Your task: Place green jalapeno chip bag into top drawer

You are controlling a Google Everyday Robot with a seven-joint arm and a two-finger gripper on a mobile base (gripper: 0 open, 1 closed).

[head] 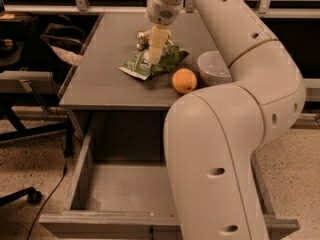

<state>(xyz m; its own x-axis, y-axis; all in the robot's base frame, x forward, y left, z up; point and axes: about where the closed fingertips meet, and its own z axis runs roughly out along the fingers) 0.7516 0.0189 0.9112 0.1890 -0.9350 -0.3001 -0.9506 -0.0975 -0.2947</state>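
Observation:
The green jalapeno chip bag (pixel 165 61) lies crinkled on the grey table (pixel 100 79), its white end toward the left. My gripper (pixel 154 58) hangs at a slant from the arm and hovers over the bag's middle. The top drawer (pixel 120 189) is pulled out below the table's front edge, and its visible grey floor is bare. My big white arm hides the drawer's right part.
An orange (pixel 184 80) lies just right of the bag. A white bowl (pixel 214 67) stands beside it, partly behind my arm. A crushed gold-brown can (pixel 142 38) lies behind the gripper. A chair and a cable (pixel 30 109) are at the left on the floor.

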